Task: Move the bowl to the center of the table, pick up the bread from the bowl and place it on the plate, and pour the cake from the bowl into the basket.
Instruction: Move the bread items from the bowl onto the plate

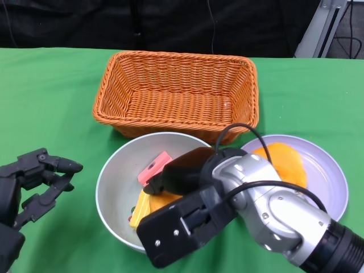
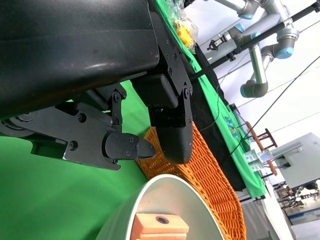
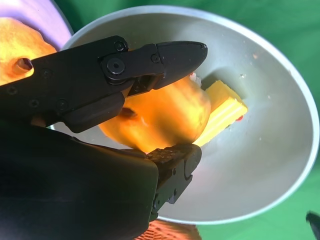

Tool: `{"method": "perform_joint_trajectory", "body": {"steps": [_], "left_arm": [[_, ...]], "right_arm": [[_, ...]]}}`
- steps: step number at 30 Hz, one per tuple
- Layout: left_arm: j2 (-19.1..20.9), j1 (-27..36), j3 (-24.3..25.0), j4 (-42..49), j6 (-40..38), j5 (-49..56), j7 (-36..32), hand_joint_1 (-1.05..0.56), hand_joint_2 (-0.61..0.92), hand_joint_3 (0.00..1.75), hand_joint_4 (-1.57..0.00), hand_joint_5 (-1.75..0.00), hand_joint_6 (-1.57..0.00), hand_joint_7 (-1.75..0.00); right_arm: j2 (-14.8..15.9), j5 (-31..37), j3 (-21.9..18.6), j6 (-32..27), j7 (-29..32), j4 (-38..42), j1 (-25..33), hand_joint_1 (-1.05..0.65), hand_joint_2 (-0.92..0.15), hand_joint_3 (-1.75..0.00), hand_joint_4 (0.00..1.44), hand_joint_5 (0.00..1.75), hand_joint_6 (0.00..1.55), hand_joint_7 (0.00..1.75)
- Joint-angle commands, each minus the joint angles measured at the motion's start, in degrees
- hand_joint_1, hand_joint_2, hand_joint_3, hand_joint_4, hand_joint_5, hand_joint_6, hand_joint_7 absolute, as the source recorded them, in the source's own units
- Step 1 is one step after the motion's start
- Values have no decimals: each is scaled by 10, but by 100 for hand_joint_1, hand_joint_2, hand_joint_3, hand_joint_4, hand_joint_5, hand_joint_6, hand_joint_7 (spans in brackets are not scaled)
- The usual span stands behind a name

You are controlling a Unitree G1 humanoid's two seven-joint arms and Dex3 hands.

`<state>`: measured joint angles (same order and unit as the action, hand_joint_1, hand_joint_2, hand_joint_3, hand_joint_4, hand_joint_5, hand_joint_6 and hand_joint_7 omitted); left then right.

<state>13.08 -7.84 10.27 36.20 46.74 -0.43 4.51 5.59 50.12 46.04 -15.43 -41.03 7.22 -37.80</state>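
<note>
The right hand (image 3: 172,100) reaches into the grey bowl (image 1: 114,182) and has an orange bread piece (image 3: 160,117) between its open fingers, beside the yellow cake (image 3: 225,107). The left hand (image 1: 40,182) hovers over the green desk (image 1: 45,96) left of the bowl, fingers nearly closed, holding nothing. A second bread piece (image 1: 287,162) lies on the plate (image 1: 330,176); the wicker basket (image 1: 176,94) stands behind. No writing is legible.

The right hand (image 1: 170,182) hides much of the bread (image 3: 165,117)
</note>
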Motion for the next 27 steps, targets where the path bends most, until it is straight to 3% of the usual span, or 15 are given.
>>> {"method": "perform_joint_trajectory", "body": {"steps": [1,12,15,18,23,25,26,27], "left_arm": [[7,4,3,-1,4,-1,-1,-7,92,30,-83,-117,-90,-78],[6,7,3,-9,3,4,-7,-8,92,30,-84,-118,-91,-78],[6,8,3,-11,3,3,-6,-8,92,30,-85,-118,-91,-78],[6,8,3,-11,2,-5,0,-8,92,30,-85,-118,-91,-78],[8,9,3,-13,0,2,-6,-7,92,30,-84,-117,-91,-78],[8,8,4,-11,0,2,-5,-7,92,30,-84,-117,-91,-78],[8,7,4,-9,0,2,-6,-7,92,30,-84,-117,-91,-78],[7,7,4,-8,0,2,-6,-7,92,30,-84,-117,-91,-78]], "right_arm": [[-4,17,18,7,8,32,-4,-98,-92,-20,11,0,40,1],[-16,85,63,21,22,71,-11,-93,-92,-18,14,2,42,1],[-21,115,78,9,22,78,-12,-80,-92,-13,18,4,41,0],[-23,136,79,13,61,85,-5,-63,-90,-5,29,9,43,1],[-21,125,51,43,188,92,24,-35,-88,-1,68,26,59,5],[-21,117,41,60,235,97,33,-29,-88,0,73,28,61,5],[-22,111,34,69,260,100,38,-22,-88,0,79,53,69,3],[-23,107,29,76,277,103,42,-19,-89,0,77,72,73,2]]}}
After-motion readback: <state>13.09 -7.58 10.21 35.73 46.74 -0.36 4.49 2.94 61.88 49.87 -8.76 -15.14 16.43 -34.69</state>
